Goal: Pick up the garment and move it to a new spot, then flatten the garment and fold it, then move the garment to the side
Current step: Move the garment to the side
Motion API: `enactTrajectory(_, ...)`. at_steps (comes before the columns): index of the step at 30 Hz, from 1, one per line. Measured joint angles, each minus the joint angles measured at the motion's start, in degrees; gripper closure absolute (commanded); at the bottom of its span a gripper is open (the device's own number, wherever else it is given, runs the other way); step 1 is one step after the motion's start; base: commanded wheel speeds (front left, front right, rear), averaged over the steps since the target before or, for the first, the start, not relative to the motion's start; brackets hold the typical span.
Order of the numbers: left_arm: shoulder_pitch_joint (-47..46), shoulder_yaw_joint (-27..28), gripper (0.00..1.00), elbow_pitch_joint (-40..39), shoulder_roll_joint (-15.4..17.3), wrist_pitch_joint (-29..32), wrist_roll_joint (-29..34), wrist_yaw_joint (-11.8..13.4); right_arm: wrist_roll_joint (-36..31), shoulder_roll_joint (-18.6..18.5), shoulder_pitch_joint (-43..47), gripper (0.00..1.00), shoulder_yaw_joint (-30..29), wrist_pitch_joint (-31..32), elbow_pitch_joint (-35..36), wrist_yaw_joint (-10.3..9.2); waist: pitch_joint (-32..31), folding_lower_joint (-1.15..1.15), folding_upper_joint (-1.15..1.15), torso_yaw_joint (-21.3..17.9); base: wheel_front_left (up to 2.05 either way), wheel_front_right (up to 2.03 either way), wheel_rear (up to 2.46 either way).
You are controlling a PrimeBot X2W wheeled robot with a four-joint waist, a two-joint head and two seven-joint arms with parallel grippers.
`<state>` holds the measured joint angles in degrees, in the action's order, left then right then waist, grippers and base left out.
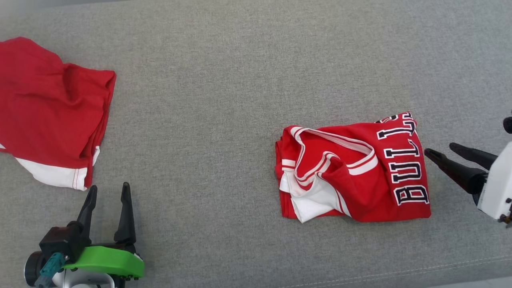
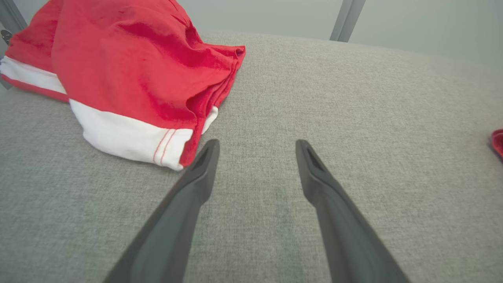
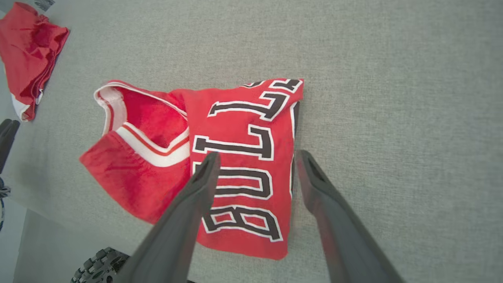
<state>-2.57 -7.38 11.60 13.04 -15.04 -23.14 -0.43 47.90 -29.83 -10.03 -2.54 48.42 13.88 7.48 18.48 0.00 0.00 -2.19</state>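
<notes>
The garment (image 1: 352, 172) is a red jersey with white trim and black letters. It lies folded on the grey fabric surface, right of centre. My right gripper (image 1: 439, 148) is just off its right edge, fingers pointing at it, open and apart from the cloth. In the right wrist view the open right gripper (image 3: 258, 155) hovers above the lettered side of the jersey (image 3: 235, 133). My left gripper (image 1: 110, 186) rests open at the lower left, far from the jersey. Nothing is between the left gripper's (image 2: 257, 144) fingers, and a sliver of the jersey (image 2: 497, 141) shows at the right edge.
Another red cloth with a white band (image 1: 52, 108) lies bunched at the far left, just beyond my left fingertips (image 2: 129, 74). The grey surface (image 1: 224, 100) stretches wide between the two cloths. Its front seam (image 1: 400, 272) runs along the bottom right.
</notes>
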Motion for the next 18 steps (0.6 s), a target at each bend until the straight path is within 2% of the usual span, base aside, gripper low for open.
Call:
enactTrajectory(6,-0.5,-0.5,0.00,0.4,-0.7,0.0,0.0,-0.6,0.1,-0.5,1.8,0.00,-3.8,1.7,-3.4,0.00,1.5,0.00,0.00,0.1,0.00,0.00,0.00)
enactTrajectory(12,-1.5,-0.4,0.00,1.1,-0.5,0.0,0.0,-1.1,-0.3,1.1,-0.6,0.00,-1.9,1.4,-8.1,0.00,2.6,0.00,0.00,0.8,0.00,0.00,0.00)
enactTrajectory(18,-2.5,-0.6,0.00,1.5,-0.6,0.0,0.2,-1.2,-0.8,3.7,-5.7,0.00,0.6,0.0,-16.7,0.01,3.5,0.00,0.00,2.0,0.00,0.00,0.00)
